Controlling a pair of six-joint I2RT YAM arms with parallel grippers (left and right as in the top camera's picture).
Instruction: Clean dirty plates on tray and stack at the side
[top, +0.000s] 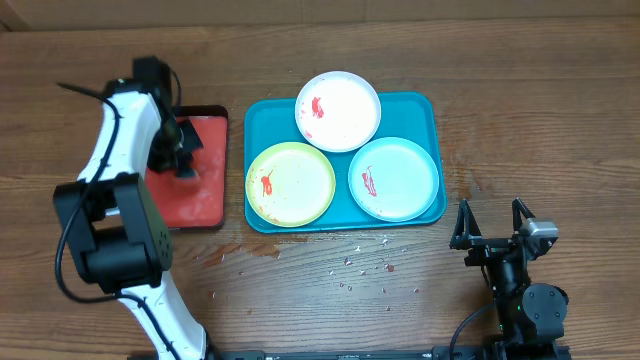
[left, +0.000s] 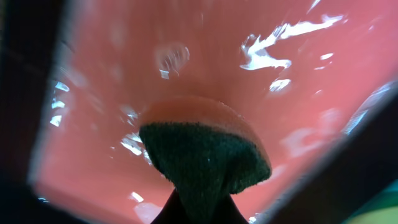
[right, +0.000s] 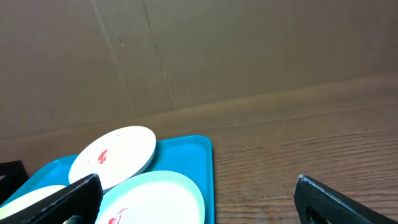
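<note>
The teal tray (top: 430, 110) holds three plates with red smears: a white plate (top: 338, 110) at the back, a yellow-green plate (top: 290, 184) front left, a light-blue plate (top: 395, 178) front right. My left gripper (top: 183, 160) is over the small red tray (top: 200, 190) and is shut on a sponge (left: 205, 155) with a dark green face and orange back. My right gripper (top: 492, 222) is open and empty near the table's front, right of the teal tray. The right wrist view shows the white plate (right: 115, 155), light-blue plate (right: 155, 199) and tray (right: 193, 155).
The red tray looks wet and glossy (left: 205, 56). Small crumbs and a few wet spots (top: 350, 262) lie on the wooden table in front of the teal tray. A cardboard wall (right: 186, 50) stands behind the table.
</note>
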